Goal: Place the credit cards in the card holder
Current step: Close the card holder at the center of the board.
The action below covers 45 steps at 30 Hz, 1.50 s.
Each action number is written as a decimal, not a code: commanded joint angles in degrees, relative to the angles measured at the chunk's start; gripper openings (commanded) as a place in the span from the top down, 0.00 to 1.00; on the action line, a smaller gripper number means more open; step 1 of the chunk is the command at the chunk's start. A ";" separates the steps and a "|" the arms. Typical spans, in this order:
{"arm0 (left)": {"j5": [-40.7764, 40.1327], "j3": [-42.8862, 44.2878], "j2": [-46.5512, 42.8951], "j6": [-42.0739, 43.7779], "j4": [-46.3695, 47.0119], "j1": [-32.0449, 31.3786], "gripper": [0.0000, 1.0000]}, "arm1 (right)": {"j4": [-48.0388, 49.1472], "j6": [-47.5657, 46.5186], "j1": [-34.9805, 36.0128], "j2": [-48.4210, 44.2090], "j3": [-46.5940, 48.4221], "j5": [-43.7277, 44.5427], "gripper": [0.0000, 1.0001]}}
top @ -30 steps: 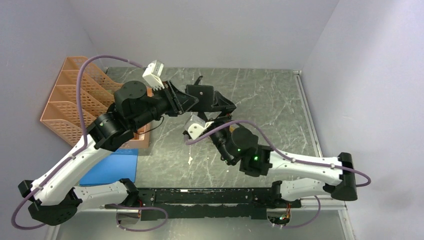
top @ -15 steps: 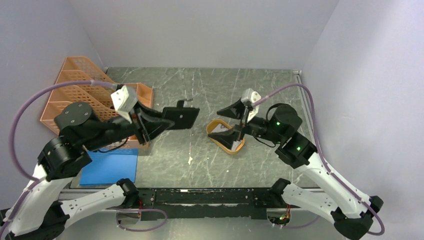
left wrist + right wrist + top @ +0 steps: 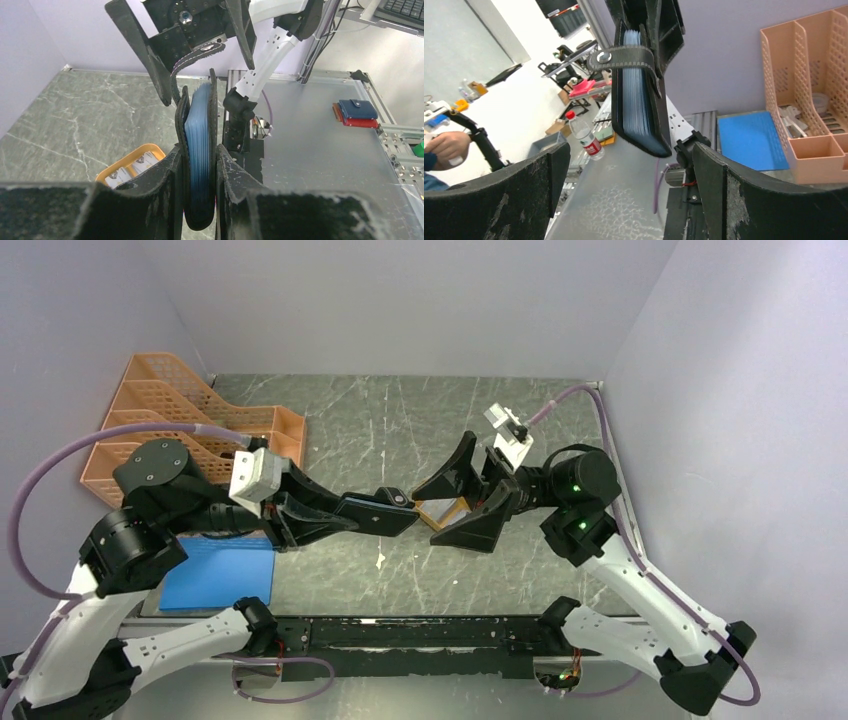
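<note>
My left gripper [image 3: 366, 513] is shut on the card holder [image 3: 388, 512], a black wallet held edge-up above the table's middle. In the left wrist view [image 3: 198, 167] its bluish pockets [image 3: 199, 135] show between the fingers. My right gripper [image 3: 447, 506] is wide open and empty, facing the wallet's end. In the right wrist view [image 3: 629, 192] the wallet [image 3: 641, 95] hangs ahead of the jaws, its snap tab [image 3: 624, 57] across the top. Credit cards [image 3: 124, 173] lie in an orange oval tray [image 3: 131, 154] below; the tray [image 3: 431, 519] is partly hidden.
A peach mesh file organiser [image 3: 150, 430] stands at the back left, also in the right wrist view [image 3: 814, 95]. A flat blue pad [image 3: 220, 575] lies at the front left. Grey walls close the back and both sides.
My left arm has swung the wallet toward the front and slightly higher, over the middle. My right gripper has lifted off the orange tray, turned toward the wallet and stayed wide open.
</note>
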 commanded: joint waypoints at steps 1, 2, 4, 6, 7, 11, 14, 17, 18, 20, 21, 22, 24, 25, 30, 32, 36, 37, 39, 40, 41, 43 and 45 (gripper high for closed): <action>3.90 1.03 1.85 0.97 5.28 0.08 0.95 | 4.73 6.14 -0.25 1.71 3.57 -3.42 0.05; 3.85 1.00 2.08 -0.90 5.75 0.08 0.95 | 3.69 5.78 -0.19 2.26 4.40 -3.55 0.06; 3.74 1.02 2.65 -1.52 6.64 0.13 0.95 | 1.40 4.86 -0.05 3.34 5.71 -3.32 0.08; 4.02 1.12 3.04 -1.92 7.58 0.08 0.95 | -0.28 4.12 0.12 3.93 6.42 -2.67 0.11; 4.15 1.21 3.30 -2.11 8.03 0.09 0.95 | -0.76 3.98 0.20 4.26 6.54 -2.39 0.13; 4.01 1.20 4.07 -2.41 9.05 0.08 0.95 | -1.36 3.71 0.92 5.26 6.80 -1.76 0.22; 3.86 0.93 4.47 -2.75 9.57 0.08 0.95 | -4.82 1.27 2.38 6.13 8.13 -0.87 0.29; 3.29 0.76 4.50 -2.91 9.98 0.08 0.95 | -7.80 -0.49 3.28 6.81 9.11 0.09 0.42; 3.16 0.74 4.50 -2.96 10.12 0.08 0.95 | -7.61 -0.22 3.41 6.87 8.95 0.23 0.47; 2.73 0.69 4.39 -3.13 10.40 0.08 0.95 | -6.95 0.33 3.76 7.14 8.63 0.33 0.55; 2.62 0.61 4.41 -3.23 10.57 0.09 0.95 | -6.57 0.53 4.03 7.20 8.50 0.72 0.59; 2.60 0.50 4.41 -3.29 10.74 0.10 0.95 | -5.85 0.86 4.32 7.18 8.21 1.03 0.64; 2.45 0.35 4.42 -3.77 11.24 0.15 0.95 | -4.23 1.80 4.85 7.25 7.61 1.62 0.75; 2.50 0.11 4.41 -4.15 11.63 0.09 0.95 | -3.55 2.25 5.14 7.27 7.40 2.11 0.83; -2.66 -3.20 2.73 -8.67 16.36 0.09 0.35 | 4.78 5.75 5.90 5.10 4.26 9.23 1.00; -6.76 -6.96 0.33 -12.81 20.56 0.13 0.04 | 8.06 7.63 5.91 4.00 2.73 13.19 1.00; -13.88 -16.20 -5.45 -23.70 31.73 0.13 0.03 | 14.67 10.20 5.93 2.04 -0.96 21.43 1.00; -15.15 -19.17 -6.54 -27.04 34.99 0.13 0.03 | 15.84 10.33 5.97 1.74 -1.60 23.19 1.00; -16.48 -24.71 -8.24 -33.58 44.46 0.11 0.03 | 18.35 11.13 6.05 1.53 -2.94 25.88 1.00; -16.90 -27.23 -8.55 -36.82 48.84 0.09 0.03 | 19.01 11.23 6.12 1.54 -3.18 27.18 1.00; -17.48 -28.92 -8.48 -39.46 52.58 0.08 0.03 | 19.19 11.20 6.28 1.51 -3.40 28.63 1.00; -18.84 -31.63 -7.60 -44.31 58.90 0.13 0.03 | 19.86 10.78 7.08 1.32 -4.17 32.08 1.00; -19.06 -32.44 -5.89 -47.55 64.04 0.13 0.03 | 20.46 10.68 7.68 1.04 -4.78 35.39 1.00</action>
